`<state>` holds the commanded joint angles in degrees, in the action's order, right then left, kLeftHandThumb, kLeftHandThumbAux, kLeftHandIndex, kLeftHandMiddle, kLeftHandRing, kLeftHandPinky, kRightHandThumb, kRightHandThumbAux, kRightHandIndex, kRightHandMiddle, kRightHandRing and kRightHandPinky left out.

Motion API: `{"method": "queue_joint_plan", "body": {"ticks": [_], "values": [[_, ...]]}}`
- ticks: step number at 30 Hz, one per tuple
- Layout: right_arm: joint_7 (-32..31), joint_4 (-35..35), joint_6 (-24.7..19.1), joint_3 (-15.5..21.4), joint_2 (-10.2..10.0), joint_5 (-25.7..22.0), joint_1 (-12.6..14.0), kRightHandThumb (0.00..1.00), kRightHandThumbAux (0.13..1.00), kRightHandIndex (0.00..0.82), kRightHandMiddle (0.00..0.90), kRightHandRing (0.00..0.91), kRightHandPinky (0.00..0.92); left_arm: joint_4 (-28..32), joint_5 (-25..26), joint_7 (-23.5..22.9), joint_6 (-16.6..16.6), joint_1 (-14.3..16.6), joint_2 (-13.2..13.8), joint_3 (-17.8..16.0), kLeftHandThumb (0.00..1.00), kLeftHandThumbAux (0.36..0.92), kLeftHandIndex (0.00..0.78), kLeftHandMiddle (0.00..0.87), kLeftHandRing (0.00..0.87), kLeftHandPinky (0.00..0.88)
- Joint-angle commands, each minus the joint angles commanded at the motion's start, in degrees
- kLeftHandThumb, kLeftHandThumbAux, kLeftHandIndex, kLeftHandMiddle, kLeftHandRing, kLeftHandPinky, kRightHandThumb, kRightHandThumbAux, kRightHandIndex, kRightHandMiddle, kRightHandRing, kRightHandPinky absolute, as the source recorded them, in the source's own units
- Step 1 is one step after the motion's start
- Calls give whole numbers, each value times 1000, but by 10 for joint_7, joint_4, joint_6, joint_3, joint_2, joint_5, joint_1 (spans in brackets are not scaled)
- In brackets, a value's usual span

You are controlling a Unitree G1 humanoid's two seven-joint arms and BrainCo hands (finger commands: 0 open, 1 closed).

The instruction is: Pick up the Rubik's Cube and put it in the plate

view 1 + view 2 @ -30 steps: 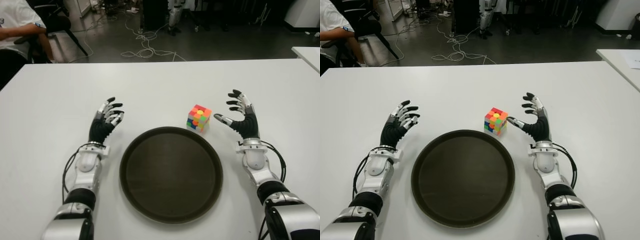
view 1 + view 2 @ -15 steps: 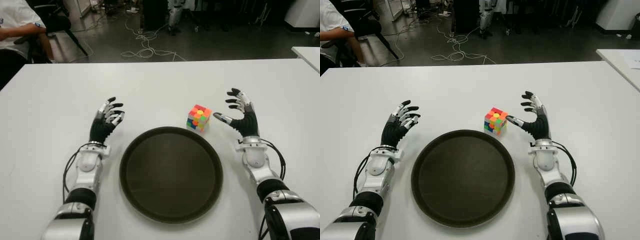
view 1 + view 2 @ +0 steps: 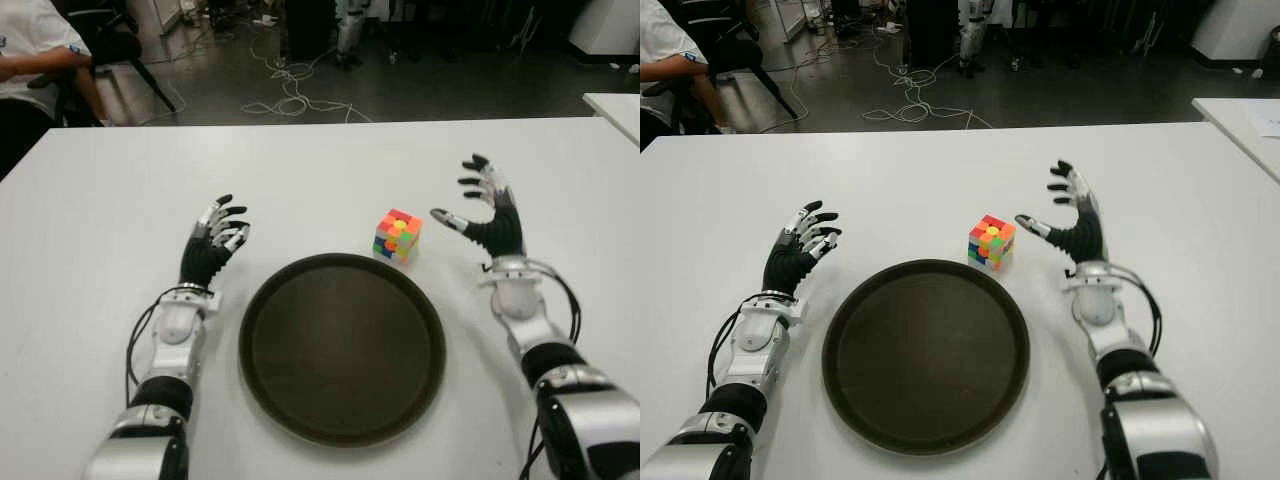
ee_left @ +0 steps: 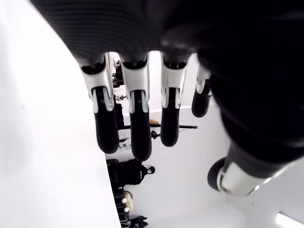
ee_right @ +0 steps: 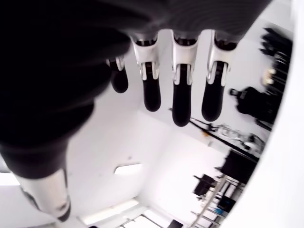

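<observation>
A multicoloured Rubik's Cube [image 3: 398, 236] stands on the white table [image 3: 300, 170] just beyond the far right rim of a round dark plate [image 3: 343, 345]. My right hand [image 3: 480, 210] is open to the right of the cube, raised above the table, thumb pointing toward the cube with a small gap between them. Its own wrist view shows spread fingers [image 5: 181, 97] holding nothing. My left hand [image 3: 215, 235] shows open to the left of the plate, fingers [image 4: 137, 123] relaxed and empty.
A person's arm and white sleeve [image 3: 30, 40] show at the far left beyond the table, beside a chair. Cables lie on the floor [image 3: 290, 95] behind the table. Another white table's corner [image 3: 615, 105] is at the right.
My right hand has lifted and moved a little farther from me, its thumb now slightly farther from the cube. The cube, plate and left hand have not moved.
</observation>
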<state>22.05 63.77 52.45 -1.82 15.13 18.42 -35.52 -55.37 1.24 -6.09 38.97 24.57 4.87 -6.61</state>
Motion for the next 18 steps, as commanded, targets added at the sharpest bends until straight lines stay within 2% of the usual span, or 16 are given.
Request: {"method": "queue_joint_plan", "body": {"ticks": [12,17,18], "values": [[30,-29,-26,-23,4,34,-21,0,748,123,202,242,314,0,-3,-2,-5,1,6,1,502,674,135,256,306,355],[46,-79,-68,-40,22,74,-23,0,727,119,204,234,278,1,0,-3,-14,2,6,0,514,668,134,259,310,363],[38,-104,-88,-44,32,87,-21,0,722,117,204,231,269,1,0,-2,-16,2,5,-1,518,667,134,259,310,365]]}}
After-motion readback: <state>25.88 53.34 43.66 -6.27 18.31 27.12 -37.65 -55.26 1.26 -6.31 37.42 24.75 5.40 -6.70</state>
